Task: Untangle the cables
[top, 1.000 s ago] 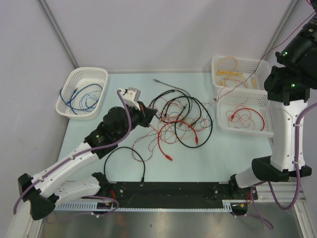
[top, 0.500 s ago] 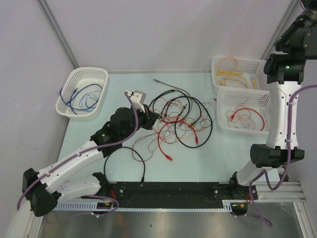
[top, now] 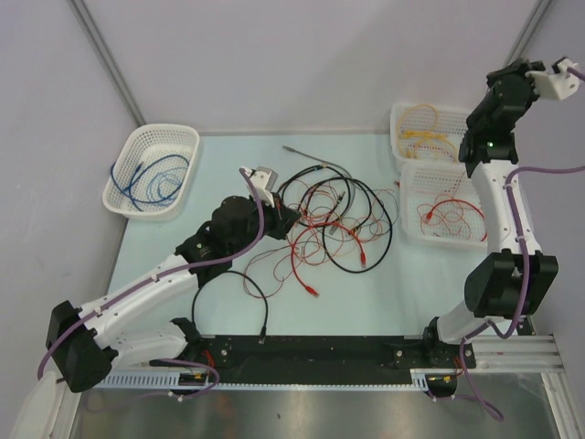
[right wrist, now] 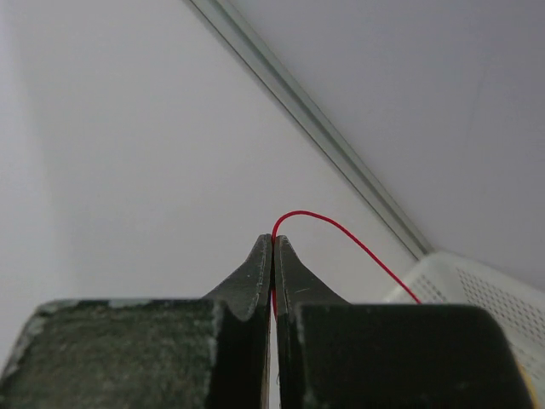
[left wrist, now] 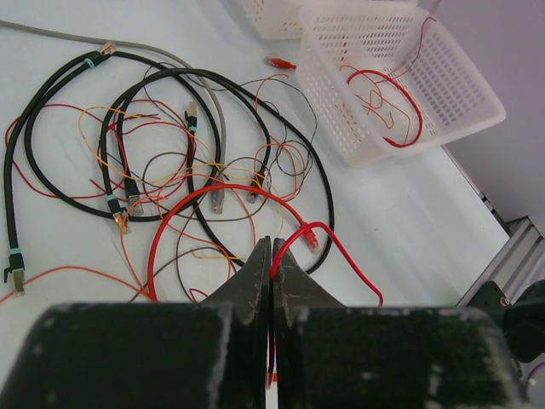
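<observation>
1. My left tool [left wrist: 272,243] is pressed together on a thin red wire [left wrist: 213,196], at the near left edge of the tangle [top: 334,224]
2. The tangle lies in the middle of the table [top: 384,302]: black loops with thin red and orange wires crossing over one another, and a thick red cable arches across several of them
3. My right tool [right wrist: 272,240] is also pressed together, pinching a thin red wire [right wrist: 341,228], and it is raised high above and to the right of the tangle, close to the wall; I cannot follow where that wire's far end lies
4. I judge the step in hand to be drawing single strands out of the tangle, one in each tool; sorting looks well begun, since a basket [top: 407,197] just right of the tangle holds red wires, another [top: 439,108] behind it holds yellow ones, a third [top: 151,128] well to the left holds a blue cable, and one black cable [top: 212,279] lies apart on the near side
5. Next, I think the right tool should bring its thin red wire down into the basket of red wires, while the left tool stays about where it is
6. The thin red wire in my left tool calls for a gentle pull, as it could catch or slip from my tips
</observation>
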Robot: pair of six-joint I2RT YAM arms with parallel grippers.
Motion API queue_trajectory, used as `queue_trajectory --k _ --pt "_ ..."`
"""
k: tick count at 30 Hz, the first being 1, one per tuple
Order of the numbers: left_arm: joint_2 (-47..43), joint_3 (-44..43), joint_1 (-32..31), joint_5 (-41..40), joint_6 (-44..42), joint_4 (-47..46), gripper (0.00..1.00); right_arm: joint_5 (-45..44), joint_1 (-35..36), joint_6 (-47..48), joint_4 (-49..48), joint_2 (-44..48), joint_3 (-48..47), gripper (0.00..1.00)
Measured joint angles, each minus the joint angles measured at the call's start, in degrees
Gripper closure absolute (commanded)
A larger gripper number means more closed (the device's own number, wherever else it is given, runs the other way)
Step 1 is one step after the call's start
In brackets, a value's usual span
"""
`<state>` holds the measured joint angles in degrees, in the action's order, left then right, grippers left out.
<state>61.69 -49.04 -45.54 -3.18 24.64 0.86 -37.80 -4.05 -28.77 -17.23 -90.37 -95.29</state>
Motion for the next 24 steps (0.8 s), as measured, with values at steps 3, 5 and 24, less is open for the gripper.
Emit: queue_trajectory --k 3,5,24 --pt "0.0 0.0 0.0 0.4 0.4 0.0 1.00 -0.3 0.0 -1.5 0.8 1.2 6.5 1.00" --pt "0.0 0.0 0.0 0.4 0.4 0.0 1.00 -0.4 0.1 -2.4 1.4 1.9 9.4 1.00" --pt "-2.1 0.6 -0.2 0.4 1.9 -0.4 1.00 -2.5 3.0 -7.8 23.8 7.3 24.9 0.06"
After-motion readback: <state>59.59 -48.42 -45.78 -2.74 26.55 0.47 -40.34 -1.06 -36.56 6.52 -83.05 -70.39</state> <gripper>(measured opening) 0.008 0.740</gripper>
